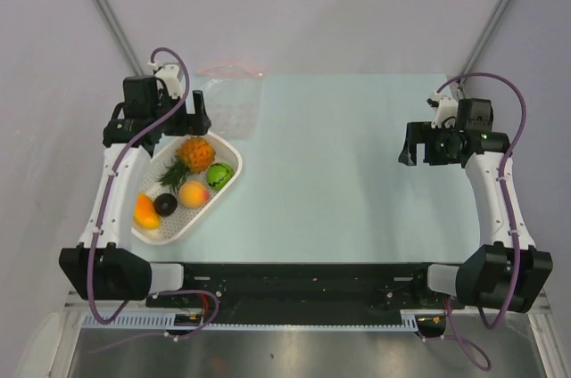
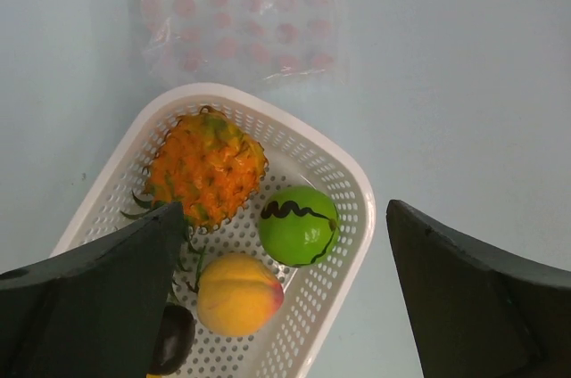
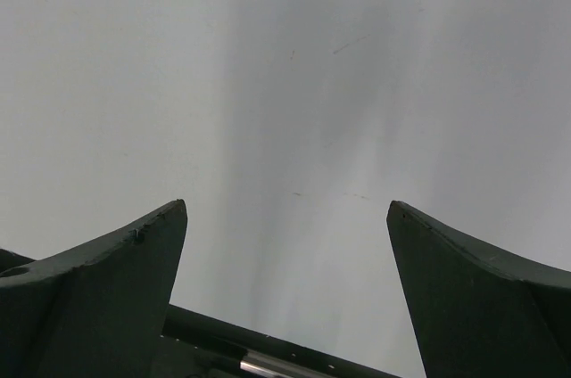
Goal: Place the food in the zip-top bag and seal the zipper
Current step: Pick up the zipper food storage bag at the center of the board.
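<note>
**First pick about to start: food all in the basket, bag not yet loaded**

Left fingers [image 2: 98,298] spread wide above the white perforated plastic basket [image 2: 357,191] on the pale bench [image 1: 339,164]. In it sit the orange toy pineapple with green leaves [image 2: 205,168], green ball [image 2: 299,225], peach-coloured round fruit [image 2: 238,293], orange-yellow fruit [image 1: 145,211] and dark round fruit [image 2: 174,338]. The clear crinkly zip-top bag [image 2: 236,17] lies flat just beyond the basket, its thin red zipper strip [image 1: 230,69] on the far edge. Right fingers [image 3: 89,298], equally wide apart, hover well away. Next, I'd say, a drop onto one fruit, and that bag mouth needs opening.
</note>
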Controlling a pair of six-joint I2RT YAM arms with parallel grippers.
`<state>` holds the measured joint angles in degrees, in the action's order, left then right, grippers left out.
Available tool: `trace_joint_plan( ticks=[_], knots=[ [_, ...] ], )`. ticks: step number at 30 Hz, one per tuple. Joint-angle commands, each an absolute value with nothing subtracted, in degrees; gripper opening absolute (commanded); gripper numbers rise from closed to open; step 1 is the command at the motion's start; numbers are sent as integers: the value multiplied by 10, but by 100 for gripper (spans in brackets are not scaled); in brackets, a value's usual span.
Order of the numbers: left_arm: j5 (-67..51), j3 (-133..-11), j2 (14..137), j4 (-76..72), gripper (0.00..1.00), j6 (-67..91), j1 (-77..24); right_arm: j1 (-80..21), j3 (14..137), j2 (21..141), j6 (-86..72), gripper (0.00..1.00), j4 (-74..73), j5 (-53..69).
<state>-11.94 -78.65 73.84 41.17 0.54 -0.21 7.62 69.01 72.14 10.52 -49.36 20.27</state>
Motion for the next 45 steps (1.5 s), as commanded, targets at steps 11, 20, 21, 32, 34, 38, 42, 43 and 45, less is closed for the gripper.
trace_joint_plan(
  ticks=[11,20,21,32,34,38,42,43,45],
  knots=[
    [-21,-976,960,340,100,-7,-2,69,698,715,122,100,-472,218],
    [-55,-1132,1177,302,100,28,16,69,700,729,128,100,-485,208],
    [-47,-1148,1191,298,100,29,16,69,700,730,128,100,-484,207],
    [-69,-1213,1332,302,100,70,54,70,711,739,138,100,-493,192],
    [-114,-1216,1345,316,99,69,53,69,715,738,140,100,-494,192],
    [-188,-1206,1352,320,91,76,53,69,729,732,149,100,-500,186],
    [-247,-1201,1354,309,75,98,52,69,744,726,153,100,-505,182],
    [-259,-1201,1354,305,62,98,50,69,745,724,152,100,-509,182],
    [-311,-1200,1341,298,41,82,42,69,751,722,145,100,-513,177]
  ],
)
